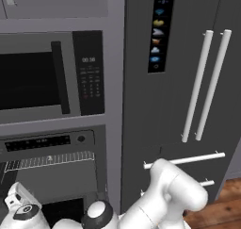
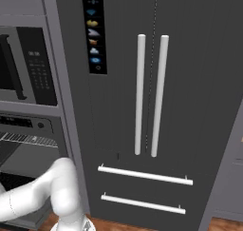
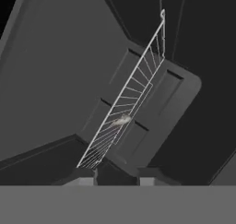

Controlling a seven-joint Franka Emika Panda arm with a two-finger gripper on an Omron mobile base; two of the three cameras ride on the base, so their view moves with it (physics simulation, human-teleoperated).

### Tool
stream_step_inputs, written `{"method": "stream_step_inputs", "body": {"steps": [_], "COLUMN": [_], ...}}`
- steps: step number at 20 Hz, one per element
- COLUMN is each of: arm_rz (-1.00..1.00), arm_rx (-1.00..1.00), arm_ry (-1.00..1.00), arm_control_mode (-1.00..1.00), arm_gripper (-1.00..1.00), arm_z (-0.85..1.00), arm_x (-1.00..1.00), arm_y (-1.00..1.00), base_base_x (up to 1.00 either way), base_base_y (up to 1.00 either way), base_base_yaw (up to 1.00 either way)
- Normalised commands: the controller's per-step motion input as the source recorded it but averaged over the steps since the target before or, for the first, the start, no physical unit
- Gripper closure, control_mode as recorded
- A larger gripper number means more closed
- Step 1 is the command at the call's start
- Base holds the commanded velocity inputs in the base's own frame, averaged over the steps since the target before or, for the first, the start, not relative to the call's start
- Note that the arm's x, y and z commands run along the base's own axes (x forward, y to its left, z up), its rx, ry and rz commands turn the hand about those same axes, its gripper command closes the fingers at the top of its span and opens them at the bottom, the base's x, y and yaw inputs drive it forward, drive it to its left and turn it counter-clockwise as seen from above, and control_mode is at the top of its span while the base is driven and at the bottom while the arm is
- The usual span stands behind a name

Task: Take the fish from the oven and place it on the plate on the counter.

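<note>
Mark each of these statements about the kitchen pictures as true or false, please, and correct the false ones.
1. The small silvery-grey fish lies on a wire rack inside the grey built-in oven. True.
2. The oven door is shut. False: it is open, and the hand view looks into the cavity.
3. The gripper holds the fish. False: the fish lies on the rack, well apart from the two dark fingertips.
4. A microwave with a keypad sits above the oven. True.
5. The tall dark refrigerator has one vertical handle. False: it has two, side by side, plus two horizontal bars on the drawers below.
</note>
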Motion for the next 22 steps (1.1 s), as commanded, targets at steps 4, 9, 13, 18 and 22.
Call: {"method": "stream_step_inputs", "body": {"steps": [4,9,13,18,22], "arm_rz": [-0.11,-0.03,0.00,0.00,0.00], "arm_rx": [0.00,0.02,0.00,0.00,0.00], "arm_ry": [-0.17,-0.19,-0.28,-0.29,-0.29], "arm_control_mode": [-1.00,-1.00,-1.00,-1.00,-1.00], "arm_gripper": [-1.00,-1.00,-1.00,-1.00,-1.00], "arm_z": [-0.20,-0.29,-0.29,-0.11,-0.04], "arm_x": [-0.28,0.02,0.00,0.32,0.59], "arm_y": [-1.00,-1.00,-0.90,-0.55,-0.08], "base_base_x": [0.00,0.00,0.00,0.00,0.00], "base_base_y": [0.00,0.00,0.00,0.00,0.00], "base_base_yaw": [0.00,0.00,0.00,0.00,0.00]}}
